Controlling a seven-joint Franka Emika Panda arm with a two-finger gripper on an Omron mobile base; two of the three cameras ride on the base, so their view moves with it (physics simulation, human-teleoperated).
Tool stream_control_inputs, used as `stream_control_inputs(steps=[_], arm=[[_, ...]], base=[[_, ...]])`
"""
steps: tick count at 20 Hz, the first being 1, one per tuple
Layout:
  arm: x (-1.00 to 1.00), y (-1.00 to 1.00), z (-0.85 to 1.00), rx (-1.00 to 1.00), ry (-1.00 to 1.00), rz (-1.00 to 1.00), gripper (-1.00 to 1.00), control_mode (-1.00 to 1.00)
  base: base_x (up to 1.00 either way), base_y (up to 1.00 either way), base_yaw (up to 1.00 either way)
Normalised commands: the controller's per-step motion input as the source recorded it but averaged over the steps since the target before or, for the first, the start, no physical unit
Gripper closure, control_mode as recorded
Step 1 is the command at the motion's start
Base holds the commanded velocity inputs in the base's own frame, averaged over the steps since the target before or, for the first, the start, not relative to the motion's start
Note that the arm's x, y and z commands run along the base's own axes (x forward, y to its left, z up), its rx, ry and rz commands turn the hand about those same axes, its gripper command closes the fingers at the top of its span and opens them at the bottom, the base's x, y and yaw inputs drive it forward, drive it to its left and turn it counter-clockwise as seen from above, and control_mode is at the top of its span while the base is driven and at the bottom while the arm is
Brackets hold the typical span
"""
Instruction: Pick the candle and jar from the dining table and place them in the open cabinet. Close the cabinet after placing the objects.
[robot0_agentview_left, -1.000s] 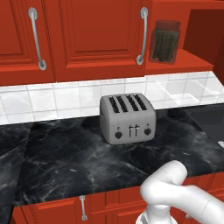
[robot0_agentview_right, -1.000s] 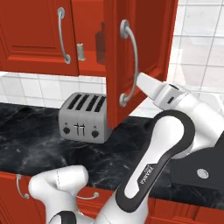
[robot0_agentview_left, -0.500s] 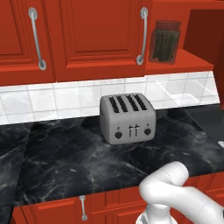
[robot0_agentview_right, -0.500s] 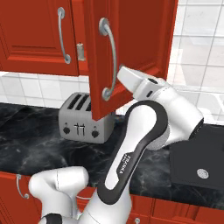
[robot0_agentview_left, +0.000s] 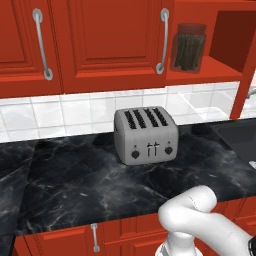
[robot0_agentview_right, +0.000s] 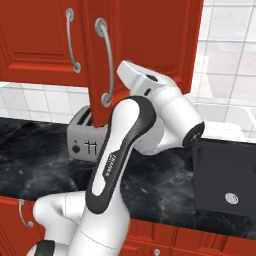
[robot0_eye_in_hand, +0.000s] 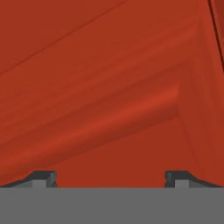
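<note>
While spread wide and empty, claw (robot0_eye_in_hand: 111, 177) right against cabinet (robot0_eye_in_hand: 109, 87) door panel.

Cabinet (robot0_agentview_left: 110, 45): red painted wood, satin. Toaster (robot0_agentview_left: 145, 134): brushed metal. Counter (robot0_agentview_left: 75, 180): glossy black veined marble. Jar (robot0_agentview_left: 189, 48): clear glass.

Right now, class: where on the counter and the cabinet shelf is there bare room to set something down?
Counter: bare left of and in front of the toaster. Shelf: free right of the jar. Crowded by the swinging door, where the arm works.
</note>
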Motion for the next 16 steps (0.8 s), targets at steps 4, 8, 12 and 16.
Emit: stream_control_inputs(steps=[4, 8, 12, 16], arm=[[0.32, 0.22, 0.25, 0.00, 0.00, -0.15, -1.00, -1.00], [0.37, 0.20, 0.19, 0.00, 0.00, -0.15, -1.00, -1.00], [0.33, 0.11, 0.12, 0.00, 0.01, -0.14, -1.00, -1.00], [0.27, 0.00, 0.05, 0.00, 0.09, -0.09, -1.00, -1.00]], base=[[0.00, 0.00, 0.00], [0.00, 0.00, 0.00], [0.00, 0.00, 0.00], [0.00, 0.00, 0.00]])
